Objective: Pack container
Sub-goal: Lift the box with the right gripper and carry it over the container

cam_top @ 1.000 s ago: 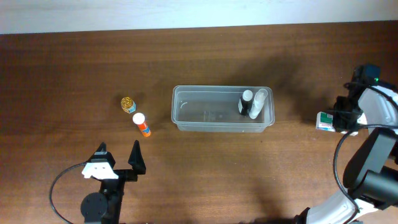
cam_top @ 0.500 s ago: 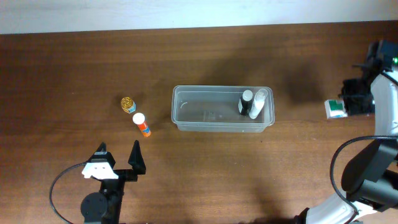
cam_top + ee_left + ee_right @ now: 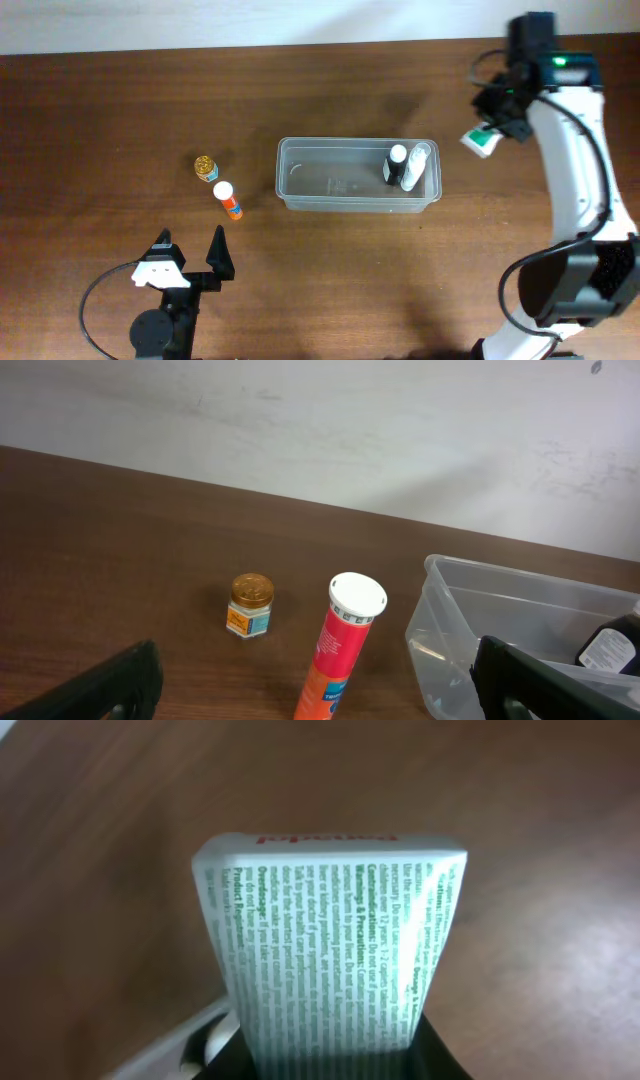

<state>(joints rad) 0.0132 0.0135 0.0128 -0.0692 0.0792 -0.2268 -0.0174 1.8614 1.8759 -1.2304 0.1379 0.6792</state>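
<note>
- The container (image 3: 320,176) sat open on the wooden table (image 3: 100,120), its long sides running left to right in the overhead view.
- At the container's right end lay a dark bottle with a white cap (image 3: 397,163) and a pale tube (image 3: 416,166), side by side; the rest of its floor was bare.
- To the left of the container, well apart from it, stood a small gold-lidded jar (image 3: 206,166). An orange tube with a white cap (image 3: 227,199) stood just beside the jar, on the side nearer the arms.
- The left gripper (image 3: 190,240) was spread wide and held nothing, nearer than the container and off its left end, with the jar (image 3: 250,604), the orange tube (image 3: 340,650) and the container's wall (image 3: 450,630) in its camera.
- The right gripper (image 3: 495,128) was clamped narrow on a white box with green print (image 3: 481,141), just past the container's far right corner.
- In the right wrist view, the box (image 3: 335,950) filled the lower middle of the frame, with small green text on its face.
</note>
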